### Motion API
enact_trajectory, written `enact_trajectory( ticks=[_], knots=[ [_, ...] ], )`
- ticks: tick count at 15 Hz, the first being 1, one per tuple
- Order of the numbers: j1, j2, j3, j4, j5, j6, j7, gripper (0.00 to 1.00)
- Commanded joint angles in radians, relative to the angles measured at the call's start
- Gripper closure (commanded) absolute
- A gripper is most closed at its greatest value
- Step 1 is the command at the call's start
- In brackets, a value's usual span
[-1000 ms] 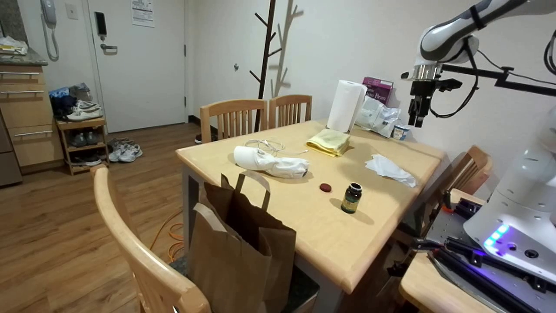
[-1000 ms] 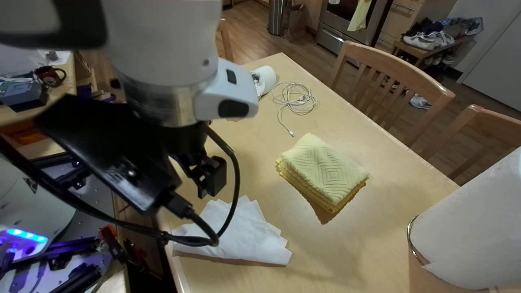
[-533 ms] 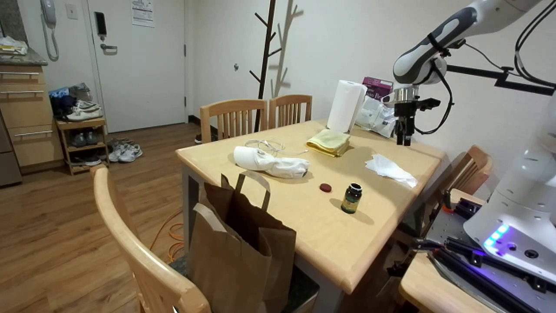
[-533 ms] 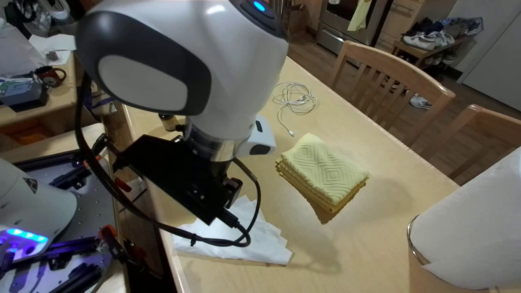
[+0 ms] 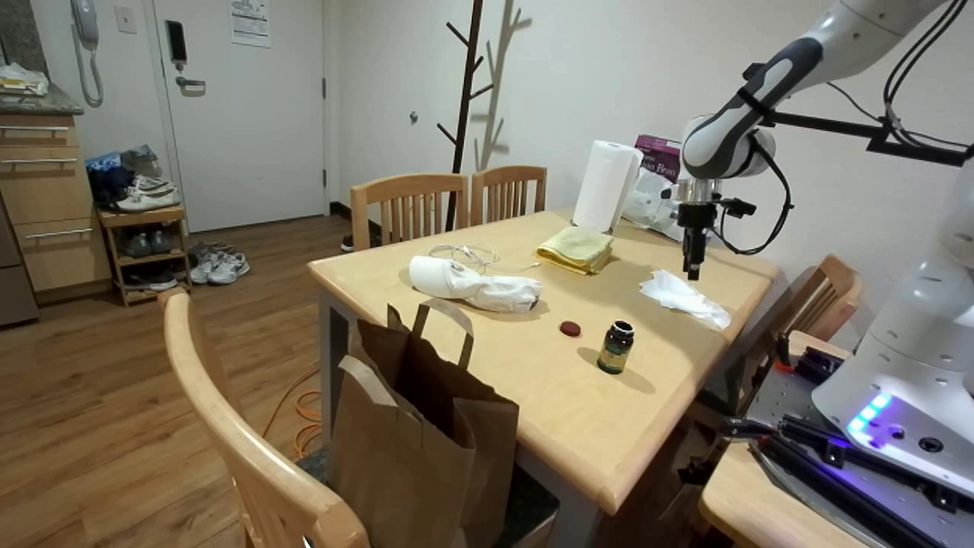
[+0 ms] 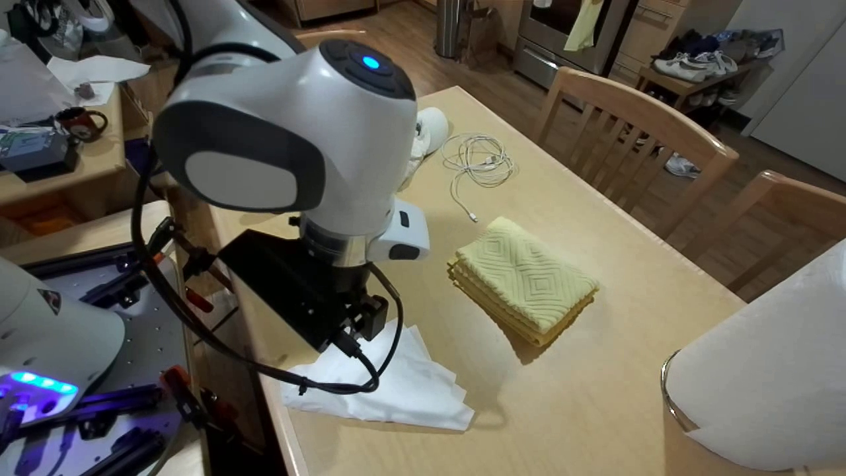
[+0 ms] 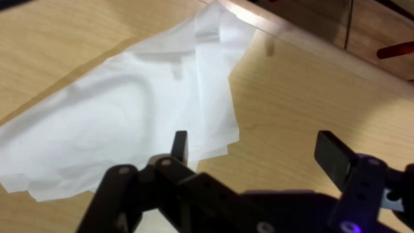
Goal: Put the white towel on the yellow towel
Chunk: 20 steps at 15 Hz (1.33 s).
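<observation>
In the wrist view your fingers (image 7: 331,157) stand wide apart with nothing clamped between them, one seen over the white towel (image 7: 139,103) toward half past seven, the other just short of four o'clock over bare desk (image 7: 284,100). The towel looks like thin paper: expect it light, limp and easily torn or slid, with flat borders giving little to pinch. I'd take hold at the doubled strip dropping from twelve o'clock, where layers should offer more to grip, so a shift toward eleven looks worthwhile. In an exterior view the yellow towel (image 6: 529,284) lies as a thick folded stack, with the white one flat on the desk between seven and eight o'clock from it, near but not touching, partly hidden by the arm (image 6: 357,158). In an exterior view the fingers appear to hang above the white towel, and a dark bottle (image 5: 615,347) stands toward its eight o'clock.
</observation>
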Motion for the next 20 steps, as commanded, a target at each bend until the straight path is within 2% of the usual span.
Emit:
enact_trajectory(
  ticks=[1,2,4,5,9,10,14,16,18,20],
  knots=[
    [-0.008,0.065,0.013,-0.033,-0.154,0.125,0.245,0.00],
    [-0.038,0.036,0.042,-0.022,-0.092,0.072,0.139,0.00],
    [-0.033,0.052,0.039,-0.028,-0.160,0.097,0.217,0.00],
    [-0.009,0.048,0.012,-0.040,-0.250,0.161,0.317,0.00],
    [-0.015,0.063,0.006,-0.045,-0.382,0.286,0.394,0.00],
    [-0.029,0.066,0.015,-0.048,-0.365,0.304,0.380,0.00],
    [-0.124,0.077,0.080,-0.079,-0.168,0.365,0.215,0.00],
    [-0.221,0.071,0.170,-0.107,0.004,0.394,0.042,0.00],
    [-0.261,0.063,0.190,-0.112,0.127,0.407,-0.101,0.00],
    [-0.255,0.072,0.169,-0.104,0.125,0.413,-0.130,0.00]
  ],
)
